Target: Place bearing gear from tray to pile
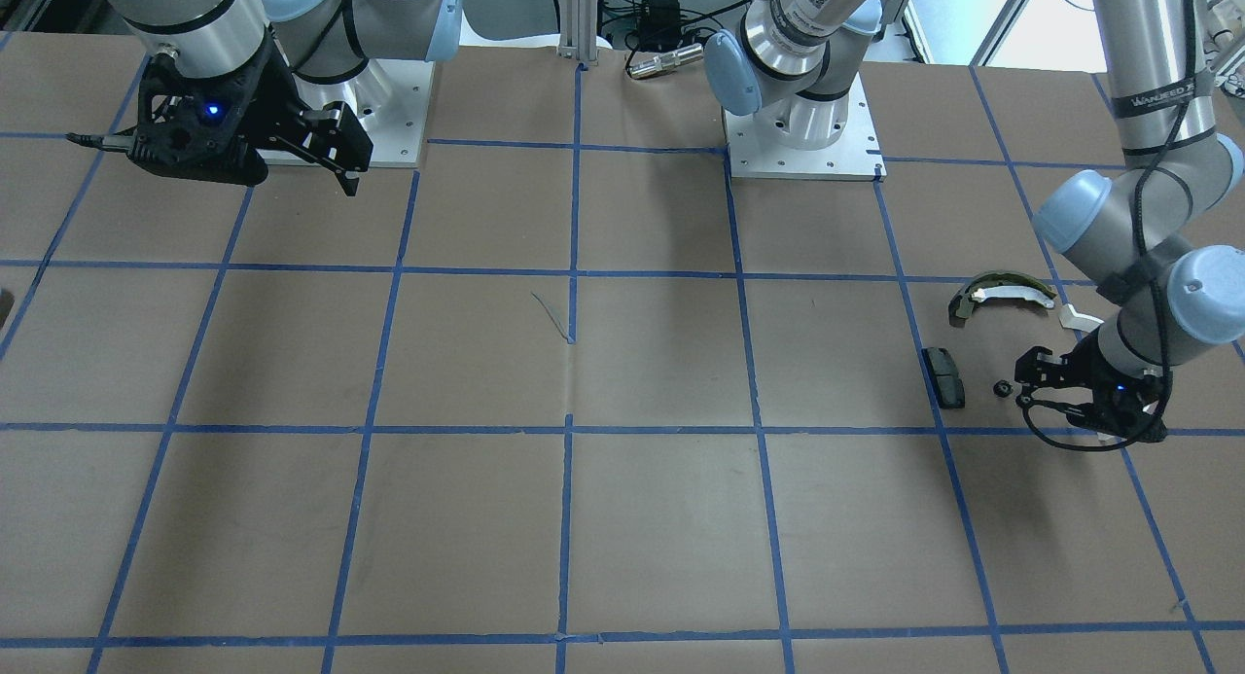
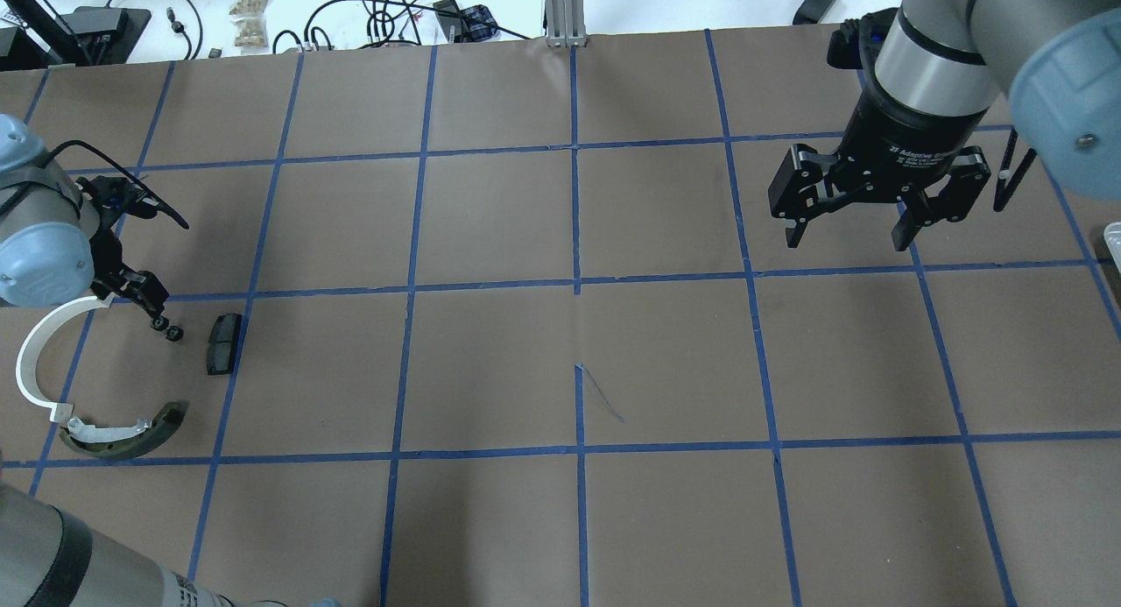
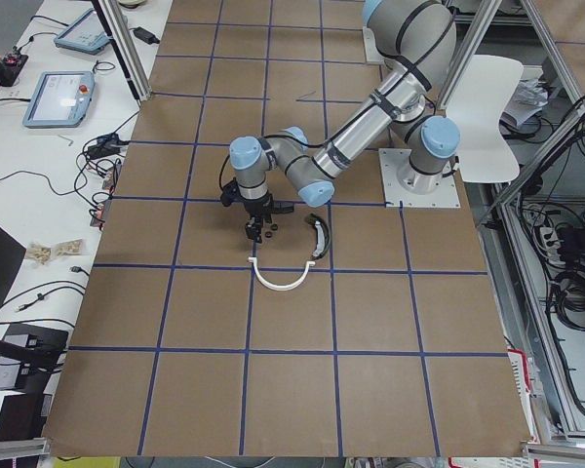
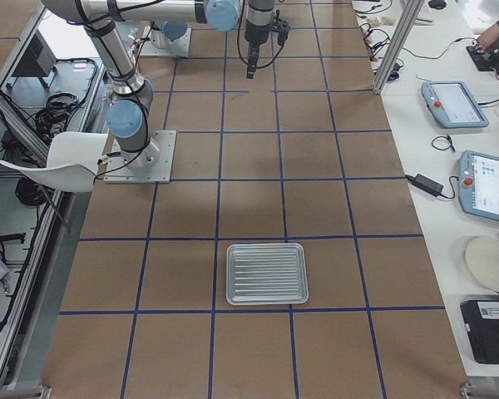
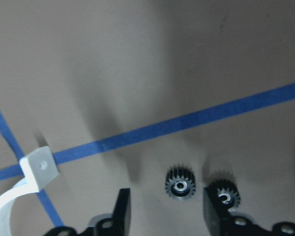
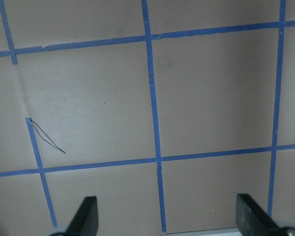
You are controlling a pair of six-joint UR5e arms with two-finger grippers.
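In the left wrist view my left gripper (image 5: 164,216) is open and low over the table. A small black bearing gear (image 5: 179,186) lies on the paper between its fingers, touching neither. A second gear (image 5: 225,195) lies below the right finger. In the overhead view the left gripper (image 2: 162,320) is at the pile: the gears (image 2: 173,332), a black pad (image 2: 223,342), a white half-ring strip (image 2: 33,362) and an olive-and-white shoe (image 2: 123,434). My right gripper (image 2: 854,229) is open and empty, high on the other side. The silver tray (image 4: 266,273) looks empty.
Brown paper with a blue tape grid covers the table (image 2: 578,362). The two arm bases (image 1: 802,134) stand at the robot's edge. The tray lies far from the pile, towards the table's right end. Cables and tablets lie on a side bench (image 4: 457,100).
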